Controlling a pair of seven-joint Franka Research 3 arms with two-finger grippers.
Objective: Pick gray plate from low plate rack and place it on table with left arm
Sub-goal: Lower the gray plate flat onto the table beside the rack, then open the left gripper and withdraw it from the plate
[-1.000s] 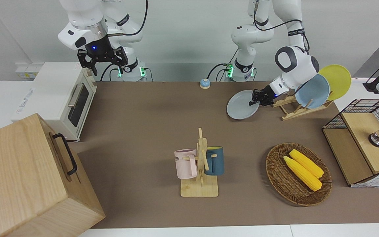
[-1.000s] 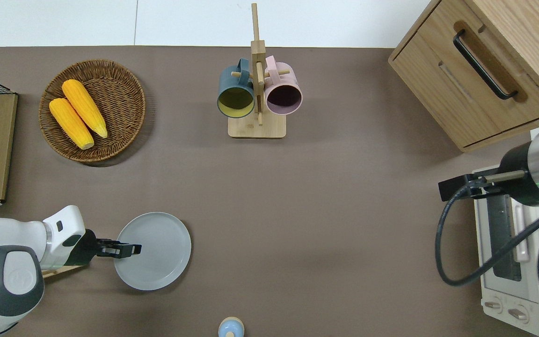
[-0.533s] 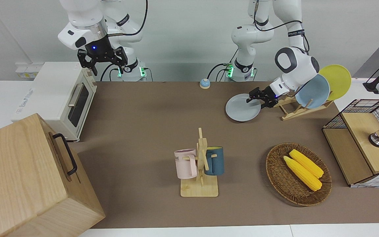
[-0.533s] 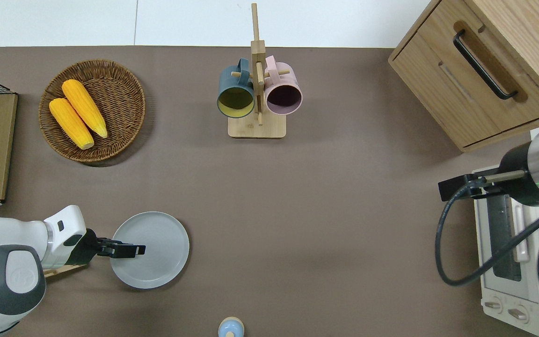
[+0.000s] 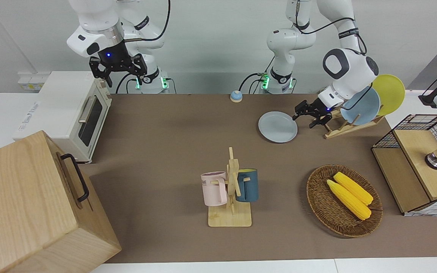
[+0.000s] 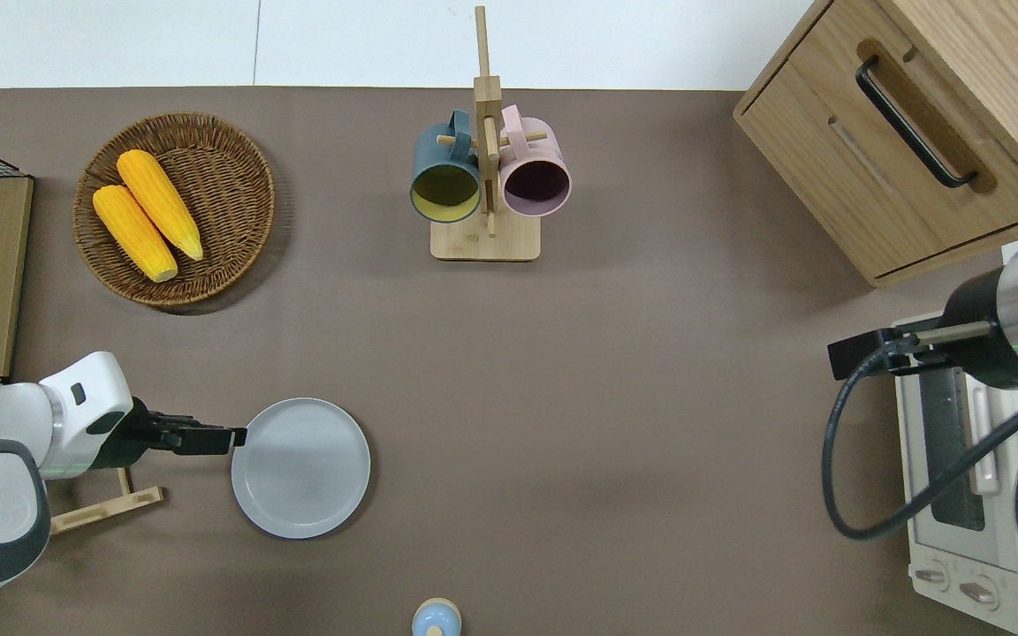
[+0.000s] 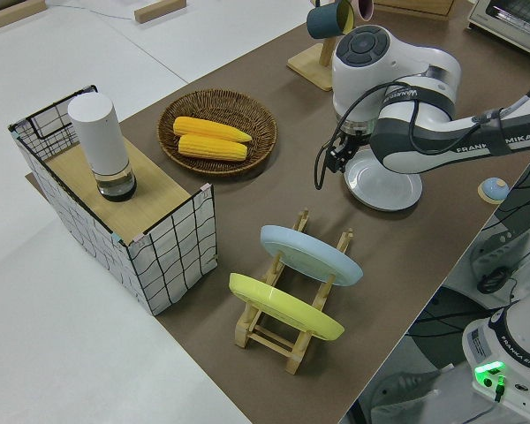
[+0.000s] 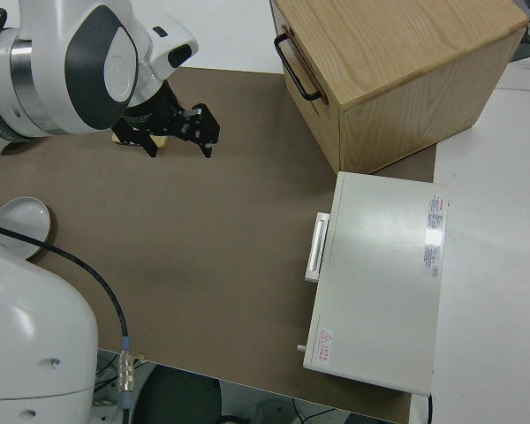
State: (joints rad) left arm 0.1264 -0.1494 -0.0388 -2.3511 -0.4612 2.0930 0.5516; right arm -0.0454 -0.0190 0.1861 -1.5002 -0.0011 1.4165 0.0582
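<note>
You have a plain pale gray plate point(image 6: 300, 467) on the matte brown table point(image 6: 615, 442), sky-blue plate point(image 5: 362, 106) and yellow plate point(image 5: 388, 93) in the light-wood rack point(image 5: 345, 127), yellow corn point(image 6: 147, 215) in a brown wicker basket point(image 6: 231, 190), and navy mug point(image 6: 444, 173) beside pink mug point(image 6: 534, 175).

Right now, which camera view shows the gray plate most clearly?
The overhead view: the gray plate appears as a full unobstructed circle on the table. The front view shows it foreshortened; the left side view hides part of it; the right side view misses it.
</note>
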